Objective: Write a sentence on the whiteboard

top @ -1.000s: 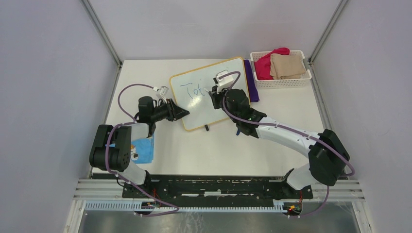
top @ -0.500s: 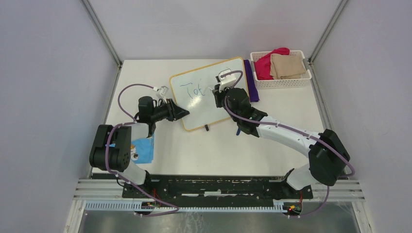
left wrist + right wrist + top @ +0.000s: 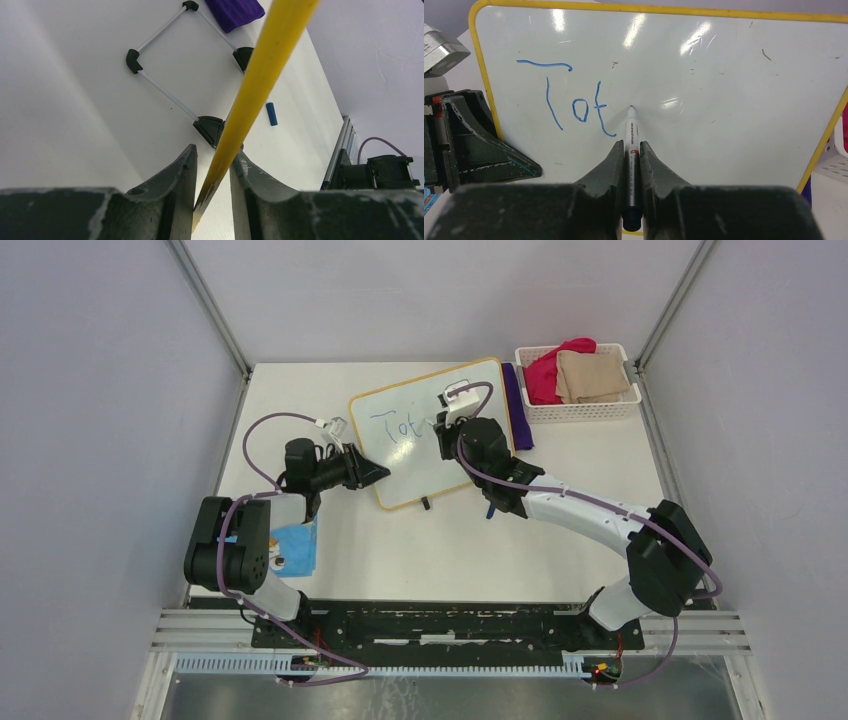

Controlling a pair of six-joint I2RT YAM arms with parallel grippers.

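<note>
Pressing its tip on the whiteboard, a marker is pinched tight in the right hand. The tip touches the board just to the right of the blue letters, which read "Tot". The whiteboard stands turned at a slant near the middle of the tabletop, toward the far side. The left hand is clenched on the board's yellow edge, at the near left side. A purple cloth lies just beside the board's right edge. Past it a white basket holds a pink cloth and a tan cloth. A blue booklet lies by the left arm's base.
</note>
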